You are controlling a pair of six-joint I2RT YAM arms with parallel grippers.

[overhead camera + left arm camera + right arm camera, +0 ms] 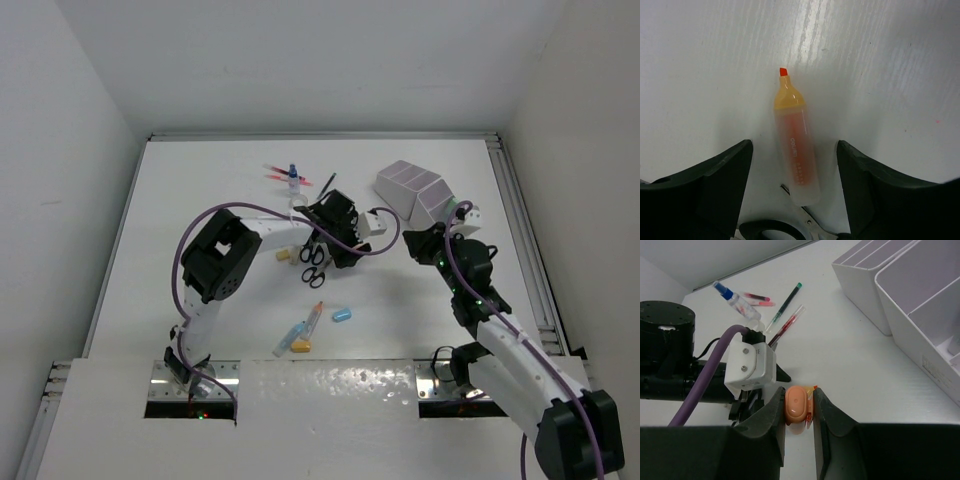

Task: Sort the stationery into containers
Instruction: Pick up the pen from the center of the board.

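My left gripper (794,148) is open and hangs low over the table, its jaws on either side of an uncapped orange highlighter (795,150) that lies flat with its tip pointing away. A black scissors handle (771,230) lies just behind the highlighter. In the top view the left gripper (345,243) is at mid-table beside the scissors (313,262). My right gripper (799,394) is shut on an orange capsule-shaped piece (796,405), held above the table next to the left gripper. The white stepped organiser (920,305) stands to its right, and in the top view (412,187) at the back right.
A blue-capped bottle (293,178) and red pens (274,173) lie at the back; in the right wrist view the bottle (735,300) lies near a green-capped pen (788,302). A blue capsule (342,314), a pen and a yellow piece (300,336) lie nearer. A yellow piece (283,256) lies left of the scissors.
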